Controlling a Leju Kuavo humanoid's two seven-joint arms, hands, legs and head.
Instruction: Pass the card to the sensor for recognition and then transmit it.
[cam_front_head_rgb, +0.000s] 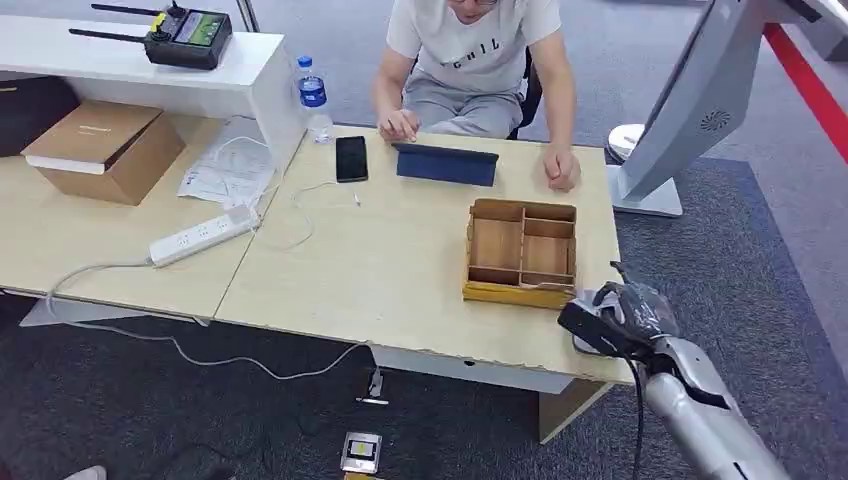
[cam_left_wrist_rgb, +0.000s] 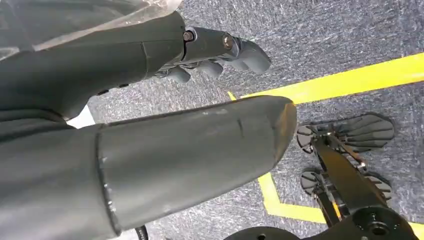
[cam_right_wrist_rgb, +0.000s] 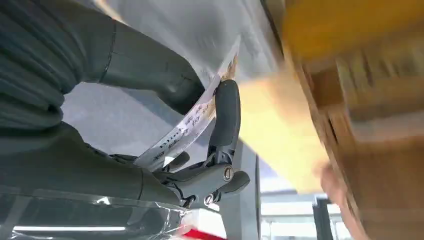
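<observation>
My right hand (cam_front_head_rgb: 622, 312) hovers over the table's front right corner, just beside the wooden compartment box (cam_front_head_rgb: 521, 250). In the right wrist view that hand (cam_right_wrist_rgb: 150, 150) pinches a thin printed card (cam_right_wrist_rgb: 192, 122) between the thumb and a dark finger (cam_right_wrist_rgb: 226, 117), with the card's edge toward the camera. The box (cam_right_wrist_rgb: 365, 95) shows blurred close beyond the card. A pale flat piece (cam_front_head_rgb: 583, 345) lies under the hand at the table edge; I cannot tell what it is. My left hand (cam_left_wrist_rgb: 200, 55) hangs over the carpet, holding nothing, its thumb apart from the fingers.
A person sits at the table's far side, hands by a blue tablet (cam_front_head_rgb: 445, 163). A phone (cam_front_head_rgb: 351, 158), a bottle (cam_front_head_rgb: 313, 95), a power strip (cam_front_head_rgb: 203, 236) and a cardboard box (cam_front_head_rgb: 105, 148) lie to the left. A white kiosk stand (cam_front_head_rgb: 690, 110) rises at the right.
</observation>
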